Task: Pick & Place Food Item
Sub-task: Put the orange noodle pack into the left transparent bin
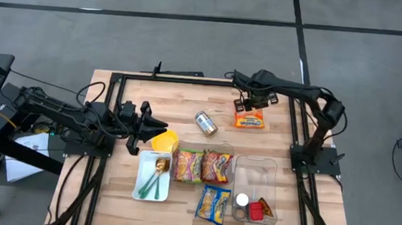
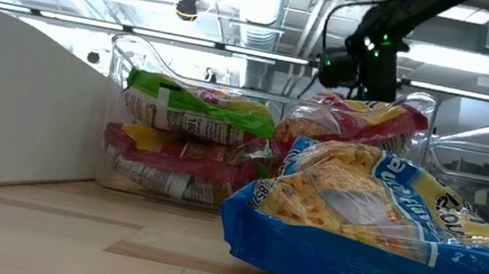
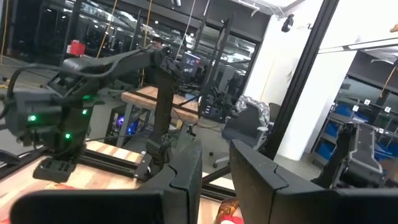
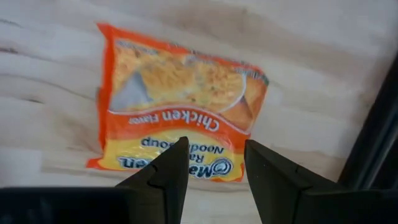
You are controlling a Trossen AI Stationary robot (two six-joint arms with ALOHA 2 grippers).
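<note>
The wooden table [image 1: 187, 194] carries, toward its front, a clear bin [image 1: 257, 176], a white tray [image 1: 142, 187] and several noodle packets, with a can [image 1: 206, 123] nearer the middle. The right arm reaches over the far right corner, its right gripper [image 1: 251, 102] hanging directly above the orange noodle packet [image 1: 249, 118], which lies flat and alone on the wood. The wrist camera shows its fingers parted with nothing between them, the packet [image 4: 177, 106] straight below. The packet's long axis runs left to right across the table. The left gripper [image 1: 145, 124] waits well apart at the left side, jaws also apart; the right arm is clearly nearer.
</note>
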